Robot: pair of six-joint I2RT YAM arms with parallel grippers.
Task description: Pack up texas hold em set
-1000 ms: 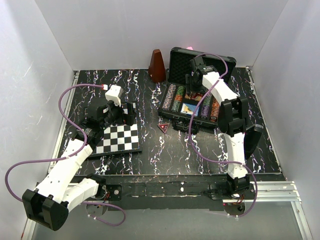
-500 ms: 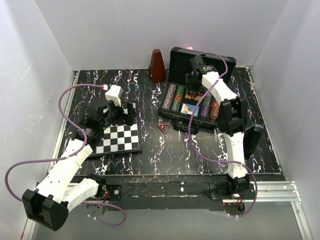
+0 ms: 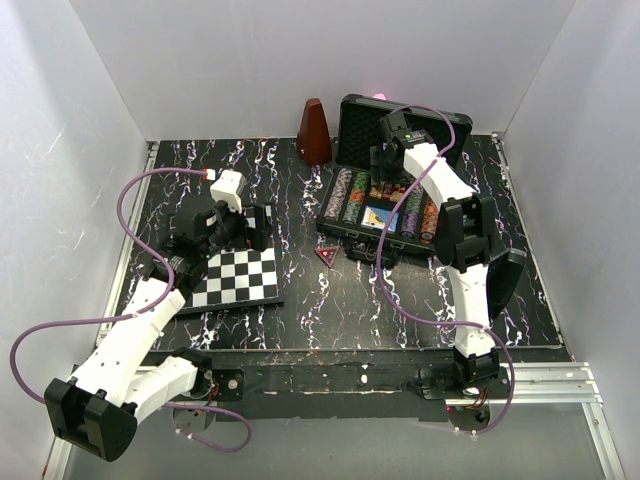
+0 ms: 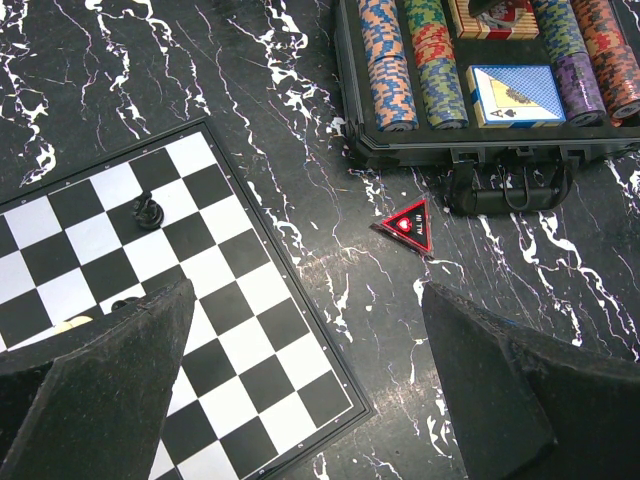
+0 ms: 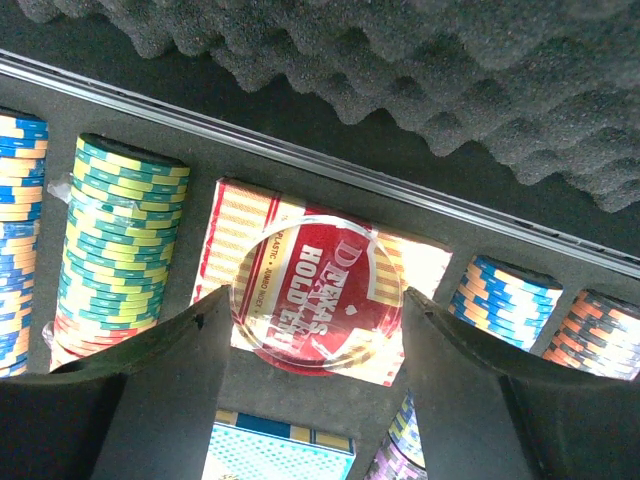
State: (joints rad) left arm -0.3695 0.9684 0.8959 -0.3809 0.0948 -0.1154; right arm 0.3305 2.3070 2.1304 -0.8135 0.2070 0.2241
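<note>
The clear round button [image 5: 318, 290] lies flat on the red card box [image 5: 245, 225] in the open black case [image 3: 355, 125], chip rows [image 5: 115, 240] on either side. The right gripper [image 5: 305, 305] flanks it closely, though I cannot tell whether it pinches. The left gripper [image 4: 308, 295] hangs spread wide above the table [image 4: 250, 90], the chessboard [image 4: 230, 270] under its left finger and the red ALL IN marker [image 4: 410, 225] just ahead.
</note>
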